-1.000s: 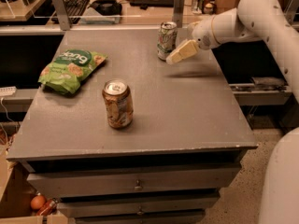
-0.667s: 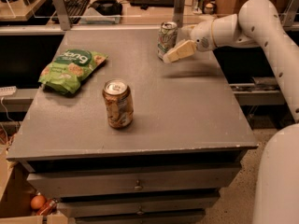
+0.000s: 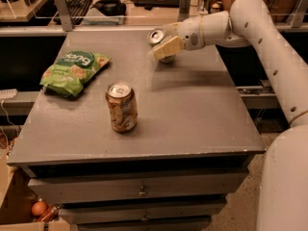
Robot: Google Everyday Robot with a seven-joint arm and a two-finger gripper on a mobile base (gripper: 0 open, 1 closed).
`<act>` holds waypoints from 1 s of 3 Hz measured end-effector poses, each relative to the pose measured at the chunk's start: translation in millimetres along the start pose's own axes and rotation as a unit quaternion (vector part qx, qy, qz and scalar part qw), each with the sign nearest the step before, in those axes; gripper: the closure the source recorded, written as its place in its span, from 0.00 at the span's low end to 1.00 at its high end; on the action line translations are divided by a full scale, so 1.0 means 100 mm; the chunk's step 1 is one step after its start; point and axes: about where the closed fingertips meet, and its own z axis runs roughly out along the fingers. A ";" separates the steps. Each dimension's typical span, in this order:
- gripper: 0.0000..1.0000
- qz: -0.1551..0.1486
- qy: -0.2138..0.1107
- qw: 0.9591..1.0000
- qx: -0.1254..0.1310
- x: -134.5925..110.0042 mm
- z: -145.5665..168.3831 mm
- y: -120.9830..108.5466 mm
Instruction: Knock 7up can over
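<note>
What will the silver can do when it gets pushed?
The 7up can is slim and leans away from the gripper beside it, so it probably tips easily. Being round, it may then roll on the flat table.

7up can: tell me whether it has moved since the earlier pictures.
Yes. The 7up can has tipped left, its top leaning toward the chip bag, with the end effector in front of its body.
</note>
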 end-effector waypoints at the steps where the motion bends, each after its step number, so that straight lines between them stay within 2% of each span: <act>1: 0.00 0.015 -0.022 0.998 -0.063 -0.33 0.24 0.46; 2: 0.00 0.020 -0.028 0.995 -0.094 -0.51 0.34 0.75; 3: 0.00 0.019 -0.026 0.996 -0.087 -0.52 0.26 0.80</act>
